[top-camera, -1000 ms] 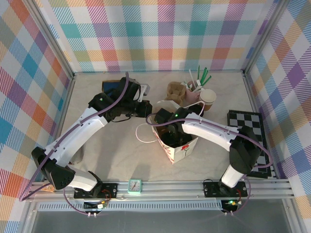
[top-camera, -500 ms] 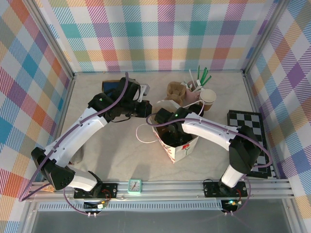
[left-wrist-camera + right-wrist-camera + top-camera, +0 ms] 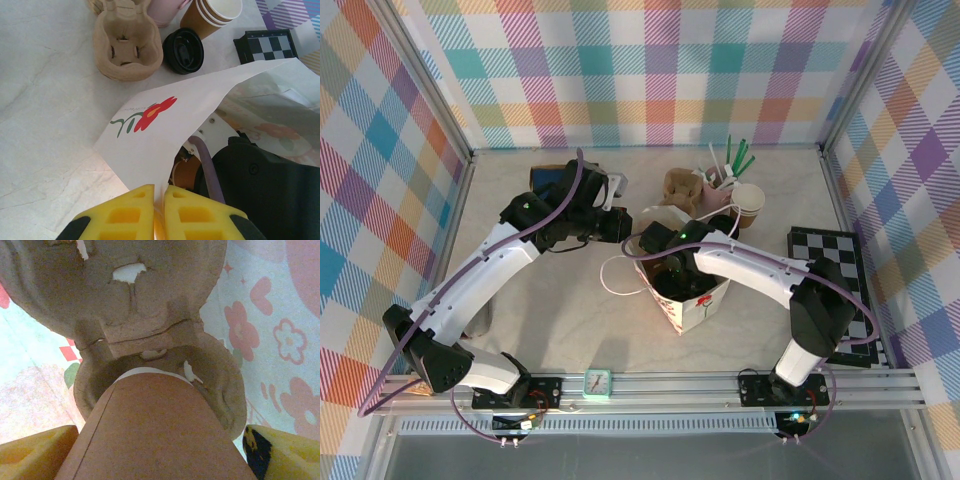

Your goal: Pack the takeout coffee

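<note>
Barely anything moved; left gripper (image 3: 159,210) pinches the paper bag (image 3: 150,135) rim open so right gripper (image 3: 160,452), clasping the takeout coffee (image 3: 160,420), reaches the carrier (image 3: 150,305).

Left arm (image 3: 490,265) reaches forward and right. My left gripper (image 3: 159,194) is pinched tight on the paper bag (image 3: 150,135) rim. Right arm (image 3: 750,265) folds across to the left, wrist pointing down. My right gripper (image 3: 160,452) is spread wide, both fingers against the takeout coffee (image 3: 160,425).
</note>
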Motion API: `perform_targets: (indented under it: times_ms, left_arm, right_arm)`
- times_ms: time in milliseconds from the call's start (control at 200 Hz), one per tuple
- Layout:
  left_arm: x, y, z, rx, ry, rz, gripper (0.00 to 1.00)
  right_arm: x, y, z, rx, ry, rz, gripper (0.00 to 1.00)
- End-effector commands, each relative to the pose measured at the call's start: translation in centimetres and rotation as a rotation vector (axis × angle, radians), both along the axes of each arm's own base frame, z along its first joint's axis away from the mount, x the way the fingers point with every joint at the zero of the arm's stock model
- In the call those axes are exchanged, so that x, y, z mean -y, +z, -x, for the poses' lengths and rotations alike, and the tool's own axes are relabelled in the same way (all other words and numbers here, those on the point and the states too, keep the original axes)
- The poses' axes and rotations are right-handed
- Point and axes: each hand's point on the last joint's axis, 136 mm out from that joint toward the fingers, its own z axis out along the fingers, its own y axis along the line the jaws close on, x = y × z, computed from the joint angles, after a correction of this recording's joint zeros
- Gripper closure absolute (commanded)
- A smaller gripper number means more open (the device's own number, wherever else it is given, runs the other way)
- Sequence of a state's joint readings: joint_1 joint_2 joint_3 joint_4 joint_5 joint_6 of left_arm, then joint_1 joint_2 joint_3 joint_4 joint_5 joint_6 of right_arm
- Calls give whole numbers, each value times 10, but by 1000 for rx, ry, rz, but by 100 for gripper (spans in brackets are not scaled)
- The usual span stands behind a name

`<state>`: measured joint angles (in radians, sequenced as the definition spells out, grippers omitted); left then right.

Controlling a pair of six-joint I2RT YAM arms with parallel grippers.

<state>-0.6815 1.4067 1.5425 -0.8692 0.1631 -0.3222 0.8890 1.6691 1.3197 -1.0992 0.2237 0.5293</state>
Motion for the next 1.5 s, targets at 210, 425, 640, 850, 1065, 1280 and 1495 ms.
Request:
perform_targets:
  times_ms: [210, 425, 640, 850, 1065, 1280, 1495]
  left_arm:
    - [5, 14, 13, 10, -35, 47, 88]
    - [9, 16, 13, 8, -48, 64, 86]
    - [12, 12, 10, -5, -48, 56, 67]
    - [17, 16, 3, 1, -45, 51, 61]
    - [23, 11, -3, -10, -53, 41, 62]
    - [25, 3, -7, -27, -52, 19, 67]
    - [25, -3, -8, -39, -53, 1, 70]
  right_arm:
    - [6, -7, -2, -13, 6, 32, 71]
    - [5, -5, -2, -9, 7, 21, 71]
    - [-6, -5, 1, -48, 14, -67, 71]
    - [-5, -7, -1, -61, 19, -71, 71]
    - [-3, -5, -2, -54, 18, -62, 71]
    - [-2, 1, -5, -36, 24, -58, 71]
    - [-1, 6, -9, -28, 17, -82, 71]
